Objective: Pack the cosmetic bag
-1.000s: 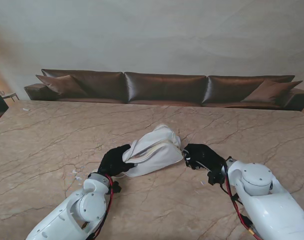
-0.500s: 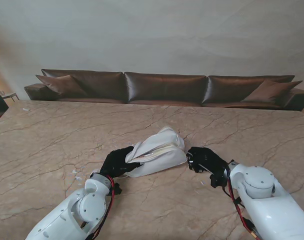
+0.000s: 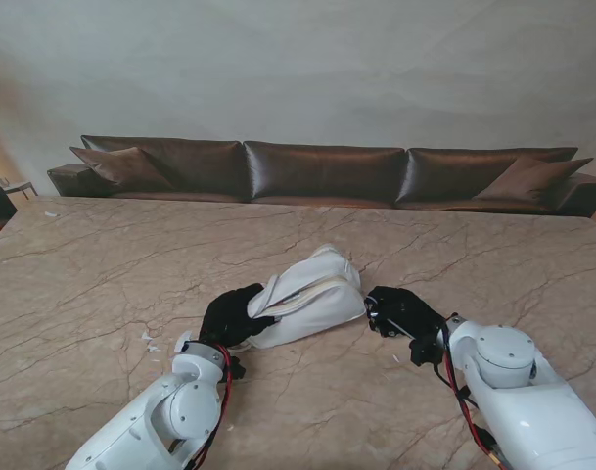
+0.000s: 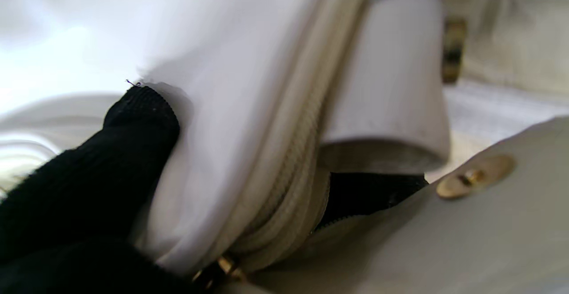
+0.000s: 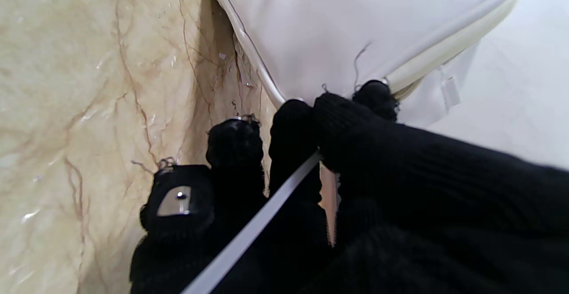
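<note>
At centre frame the white bag (image 3: 312, 294) lies on the table (image 3: 102, 264), left hand (image 3: 231, 315) gripping its end, right hand (image 3: 400, 311) pinching the other.

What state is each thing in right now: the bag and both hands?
White leather cosmetics bag: lying tilted on the marble table, mouth gaping, zip undone.
Gold snap fastener: unfastened.
Left hand: shut on the bag's near-left end, fingers pressed into the white side.
Right hand: shut on the bag's right end, holding a thin white strap.
</note>
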`<move>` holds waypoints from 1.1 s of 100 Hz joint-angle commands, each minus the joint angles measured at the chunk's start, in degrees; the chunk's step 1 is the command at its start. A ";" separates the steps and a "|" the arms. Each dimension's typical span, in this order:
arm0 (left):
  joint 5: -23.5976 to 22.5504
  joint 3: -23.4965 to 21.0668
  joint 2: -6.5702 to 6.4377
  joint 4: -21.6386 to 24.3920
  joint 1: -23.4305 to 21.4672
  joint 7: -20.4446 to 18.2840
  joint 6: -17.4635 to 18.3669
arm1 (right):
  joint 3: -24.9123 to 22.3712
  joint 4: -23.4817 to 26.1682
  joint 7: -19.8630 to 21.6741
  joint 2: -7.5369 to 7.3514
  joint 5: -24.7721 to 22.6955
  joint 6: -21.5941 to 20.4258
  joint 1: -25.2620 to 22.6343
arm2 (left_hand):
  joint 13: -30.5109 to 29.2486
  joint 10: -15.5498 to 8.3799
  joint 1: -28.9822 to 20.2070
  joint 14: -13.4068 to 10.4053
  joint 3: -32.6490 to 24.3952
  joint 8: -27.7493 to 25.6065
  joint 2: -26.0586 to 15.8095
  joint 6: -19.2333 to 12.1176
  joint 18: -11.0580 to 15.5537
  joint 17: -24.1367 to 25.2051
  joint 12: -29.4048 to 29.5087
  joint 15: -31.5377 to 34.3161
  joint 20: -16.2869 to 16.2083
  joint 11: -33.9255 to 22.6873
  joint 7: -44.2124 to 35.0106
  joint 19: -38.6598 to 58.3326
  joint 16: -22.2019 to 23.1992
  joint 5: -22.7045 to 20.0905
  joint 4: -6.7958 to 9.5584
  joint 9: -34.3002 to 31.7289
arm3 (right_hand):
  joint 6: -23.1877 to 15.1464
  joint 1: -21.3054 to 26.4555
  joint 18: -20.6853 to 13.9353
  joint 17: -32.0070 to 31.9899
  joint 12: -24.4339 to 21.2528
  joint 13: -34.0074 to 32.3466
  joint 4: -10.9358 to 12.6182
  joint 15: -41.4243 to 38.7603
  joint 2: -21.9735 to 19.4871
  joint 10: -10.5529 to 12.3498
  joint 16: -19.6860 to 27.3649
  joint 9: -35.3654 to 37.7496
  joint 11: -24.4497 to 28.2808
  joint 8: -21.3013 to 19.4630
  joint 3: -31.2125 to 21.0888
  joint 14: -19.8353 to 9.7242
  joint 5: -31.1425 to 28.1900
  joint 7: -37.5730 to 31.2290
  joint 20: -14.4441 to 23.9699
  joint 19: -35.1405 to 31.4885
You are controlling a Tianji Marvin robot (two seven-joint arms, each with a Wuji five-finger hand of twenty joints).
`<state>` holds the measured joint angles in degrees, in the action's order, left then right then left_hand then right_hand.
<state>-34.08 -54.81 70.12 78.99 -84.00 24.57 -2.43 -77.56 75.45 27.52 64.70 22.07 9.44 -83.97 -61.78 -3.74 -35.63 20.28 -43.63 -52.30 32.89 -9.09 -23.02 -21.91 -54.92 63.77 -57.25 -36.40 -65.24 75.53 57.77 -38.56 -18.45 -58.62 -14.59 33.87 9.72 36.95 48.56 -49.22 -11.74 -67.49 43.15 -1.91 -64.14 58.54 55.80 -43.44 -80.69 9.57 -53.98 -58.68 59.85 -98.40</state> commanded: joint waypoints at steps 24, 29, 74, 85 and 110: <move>-11.39 0.24 -5.47 5.95 -0.83 -11.49 -2.34 | -0.80 6.19 -4.21 0.82 -1.53 2.46 -0.93 | -7.49 -2.64 -12.43 -7.38 -17.67 -6.89 -10.66 -8.11 2.64 -0.88 -6.35 12.17 -0.52 -23.49 -7.14 5.09 5.06 -10.99 14.51 -12.44 | -2.48 0.34 -1.27 0.40 1.54 -0.10 0.13 -1.28 -0.38 0.83 -1.01 -1.17 1.10 1.76 -0.74 0.39 -2.14 -0.23 0.71 -1.94; -12.52 0.97 -5.90 5.64 -0.20 -12.54 -1.65 | -0.99 7.10 -4.92 0.93 -1.43 3.13 -0.99 | -7.29 -2.58 -12.52 -7.27 -17.66 -7.14 -10.68 -8.08 2.79 -0.58 -6.59 11.92 -0.24 -23.36 -7.08 4.72 5.20 -11.05 14.50 -12.43 | -2.28 0.28 -1.31 0.35 1.71 -0.25 0.03 -1.54 0.12 0.66 -1.18 -0.79 1.28 2.41 -1.30 0.57 -2.40 -0.49 0.75 -2.07; -17.09 7.11 -7.90 2.77 3.84 -17.48 4.55 | -2.12 12.09 -5.13 0.10 -5.10 6.37 -0.49 | -6.95 -4.20 -11.56 -8.73 -17.56 -8.60 -10.68 -9.71 3.82 -0.28 -8.15 10.20 0.72 -22.38 -6.59 3.71 6.09 -10.70 14.09 -12.39 | -3.27 -1.54 -3.92 -12.68 7.22 12.85 -0.30 3.18 -0.45 2.08 -3.10 -12.06 -0.48 3.91 -1.01 -1.48 -1.76 -1.24 3.16 5.00; -16.51 8.10 -7.90 2.29 4.45 -18.11 4.70 | -2.31 12.94 -6.16 0.32 -4.64 5.42 -0.52 | -6.87 -4.07 -11.70 -8.74 -17.47 -8.73 -10.92 -9.62 4.08 -0.26 -8.27 9.97 0.86 -22.22 -6.53 3.50 6.20 -10.68 14.14 -12.36 | -3.26 -1.31 -4.98 -18.86 8.77 19.77 -0.59 6.00 -0.24 2.10 -3.78 -17.36 -2.09 3.18 -1.15 -2.81 -2.12 -0.19 6.16 10.36; -16.38 10.69 -8.29 1.49 6.43 -20.38 6.21 | -2.55 14.41 -5.21 -0.04 -4.59 2.81 0.30 | -6.75 -4.33 -11.51 -8.87 -17.29 -8.92 -11.13 -9.79 4.30 -0.10 -8.58 9.75 1.00 -22.16 -6.45 3.27 6.37 -10.39 14.12 -12.16 | -3.29 -1.52 -8.31 -28.98 8.84 31.71 0.30 9.40 -2.19 2.56 -3.05 -21.92 -4.09 3.11 -0.32 -6.76 -2.28 0.54 8.34 19.95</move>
<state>-50.39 -46.49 61.66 83.33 -75.45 6.69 2.94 -79.69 87.42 20.90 64.74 17.44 13.86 -85.10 -67.41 -3.52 -34.27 19.11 -45.20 -61.41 29.01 -4.98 -21.28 -23.16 -60.00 72.50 -56.30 -40.17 -65.43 77.89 62.31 -40.02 -13.18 -61.45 -6.47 34.61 4.34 10.44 56.88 -21.05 -11.15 -58.95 43.38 -1.04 -67.07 38.41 52.62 -38.43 -81.05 6.54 -53.73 -57.62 66.79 -81.18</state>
